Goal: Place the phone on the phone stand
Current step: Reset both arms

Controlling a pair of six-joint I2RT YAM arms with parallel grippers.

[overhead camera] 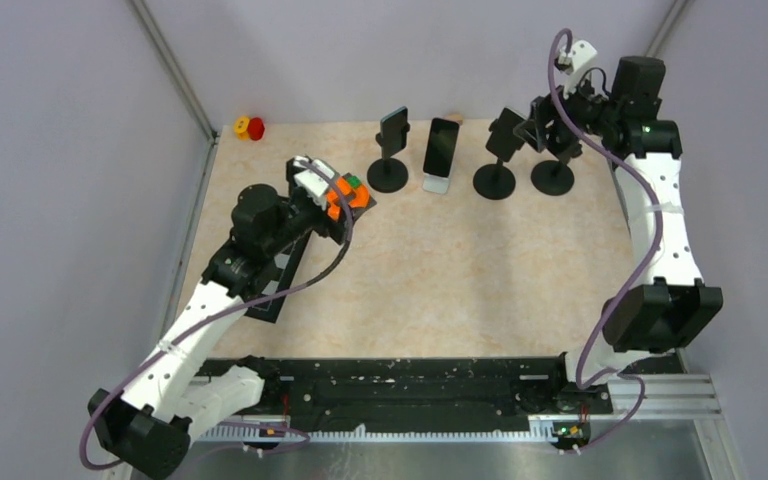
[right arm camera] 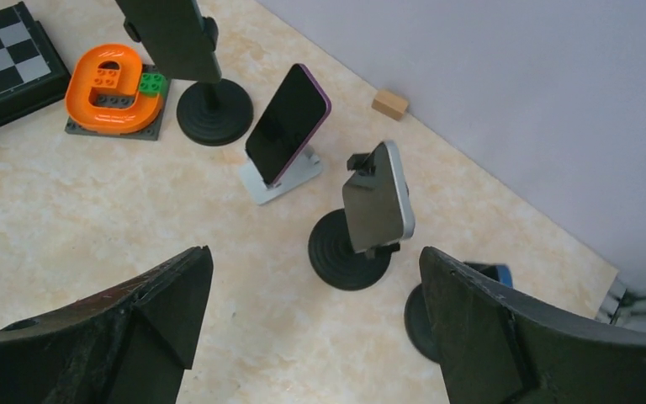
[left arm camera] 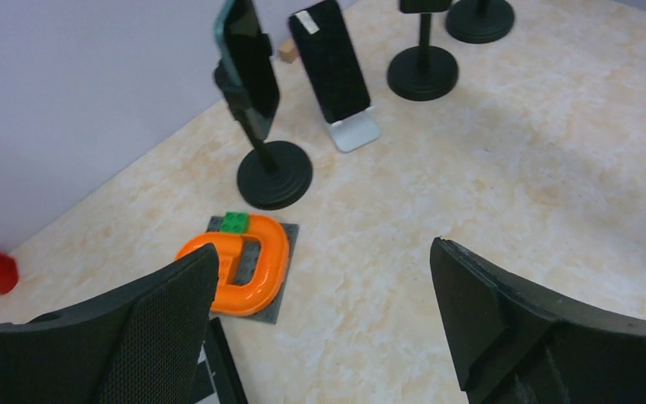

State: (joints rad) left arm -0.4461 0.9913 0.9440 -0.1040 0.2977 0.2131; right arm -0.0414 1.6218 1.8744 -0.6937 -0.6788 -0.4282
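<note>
Four phone stands line the back of the table. A black round-base stand (overhead camera: 388, 175) holds a dark phone (overhead camera: 394, 130). A white stand (overhead camera: 437, 184) props a black phone (overhead camera: 441, 146). A second black stand (right arm camera: 345, 251) carries a silver-backed phone (right arm camera: 377, 202). The rightmost black stand (overhead camera: 553, 177) sits under my right gripper (overhead camera: 545, 125). In the right wrist view its base (right arm camera: 416, 316) and a blue edge (right arm camera: 492, 272) peek out behind one finger. The right gripper (right arm camera: 315, 252) is open and holds nothing. My left gripper (left arm camera: 325, 246) is open and empty by the orange piece.
An orange curved piece (left arm camera: 252, 265) with a green brick sits on a grey plate beside the left gripper. A checkerboard (right arm camera: 8, 59) lies under the left arm. A wooden block (right arm camera: 389, 103) rests by the back wall, and a red and yellow toy (overhead camera: 250, 127) in the back left corner.
</note>
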